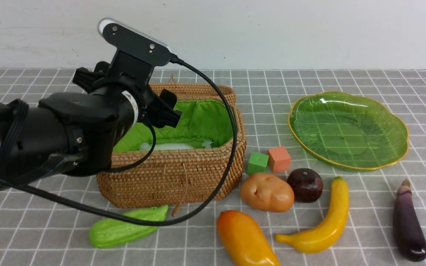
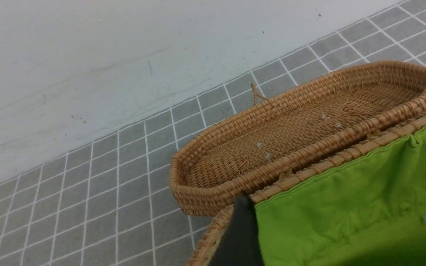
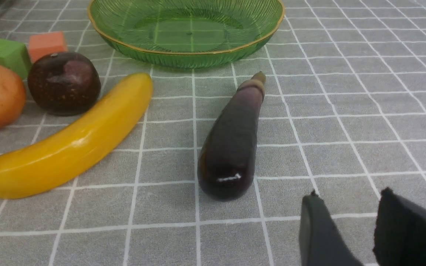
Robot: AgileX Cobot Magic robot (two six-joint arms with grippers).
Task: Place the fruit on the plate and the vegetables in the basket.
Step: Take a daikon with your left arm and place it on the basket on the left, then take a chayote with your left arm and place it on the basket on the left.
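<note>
My left gripper hangs over the woven basket with its jaws wide open and only green lining between them. A white radish lies inside the basket. In front of the basket lies the green cucumber. The potato, maroon fruit, banana and mango lie right of it. The purple eggplant lies just ahead of my right gripper, which is open, empty and low over the cloth. The green plate holds nothing.
The basket's lid lies upturned behind the basket, near the white wall. A green cube and an orange cube sit between the basket and the plate. A black cable from the left arm loops across the basket's front.
</note>
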